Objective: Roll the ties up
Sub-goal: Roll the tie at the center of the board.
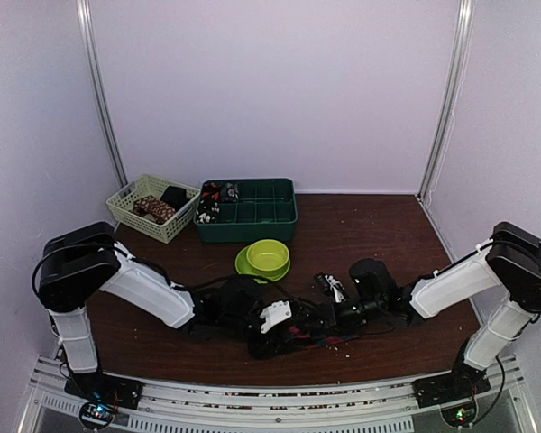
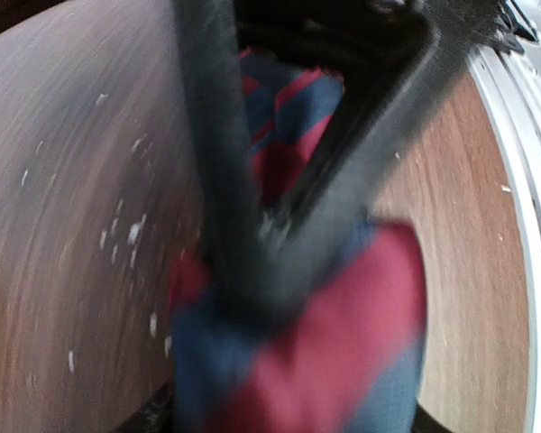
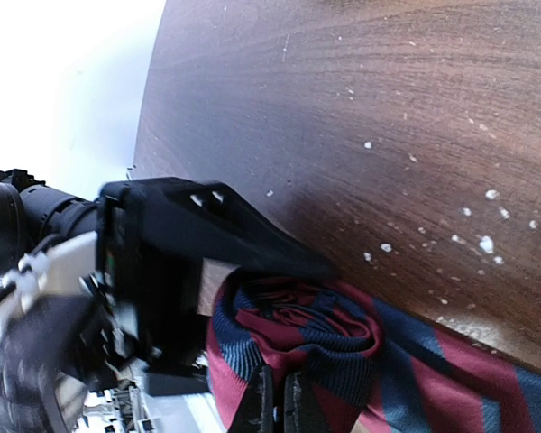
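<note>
— Where's the striped tie (image 3: pixel 298 336)?

— On the bench (image 1: pixel 379 234), near its front edge about midway across, right where the two arms meet. One end is wound into a loose roll of red and navy, and the rest trails flat over the wood.

— And the right pincer (image 3: pixel 272 406)?

— Tips together, set against the near side of the roll. I cannot tell whether any cloth is nipped between them.

— The left pincer (image 2: pixel 261 262)?

— Its own camera is badly blurred. The right pincer's two dark fingers (image 2: pixel 218 153) slant toward each other over the tie, with stripes showing through the gap higher up. Whether the left pincer's are apart or together at the tips, I cannot tell. From the right wrist its black body sits touching the far side of the roll.

— Anything else?

— A lime bowl (image 1: pixel 268 254) on a matching plate (image 1: pixel 242 265) just behind the arms. Further back, a dark green tray (image 1: pixel 252 222) and, left of it, a pale basket (image 1: pixel 126 207)
</note>
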